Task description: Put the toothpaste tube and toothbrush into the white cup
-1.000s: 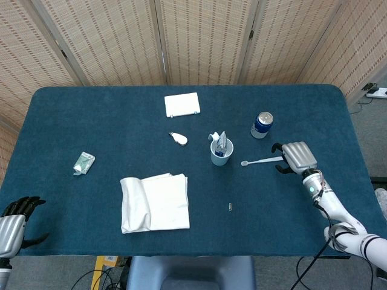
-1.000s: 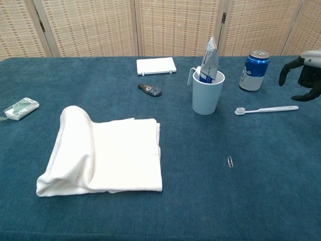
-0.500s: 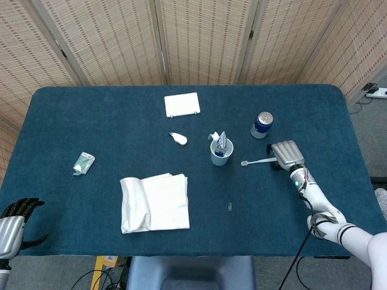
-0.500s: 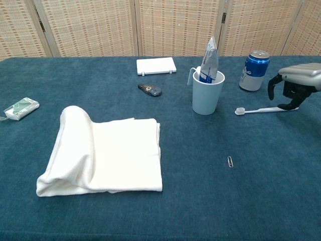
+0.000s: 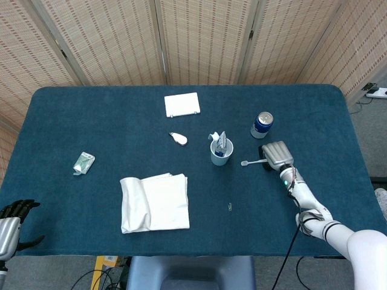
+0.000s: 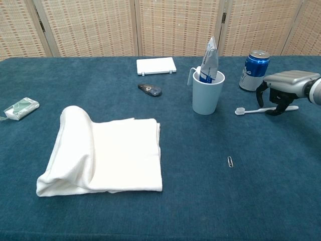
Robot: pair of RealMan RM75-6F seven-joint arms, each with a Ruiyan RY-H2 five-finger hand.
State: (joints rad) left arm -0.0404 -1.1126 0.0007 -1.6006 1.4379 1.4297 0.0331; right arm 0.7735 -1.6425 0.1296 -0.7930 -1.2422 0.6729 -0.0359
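The toothpaste tube [image 6: 208,60] already stood in the white cup [image 6: 206,94], so only the toothbrush [image 6: 265,109] was left, flat on the counter [image 6: 200,201] just right of the cup. The right robot hand [image 6: 281,90] hovered over its handle, fingers curled down either side, nothing gripped yet. Best play, I judged: pinch the handle, not the bristle end, lift cleanly, tip it upright before the rim. The blue can [image 6: 252,70] sat close behind, so a wide swing risked a knock. The left robot hand [image 5: 11,222] waited empty, fingers apart, at the counter's near corner.
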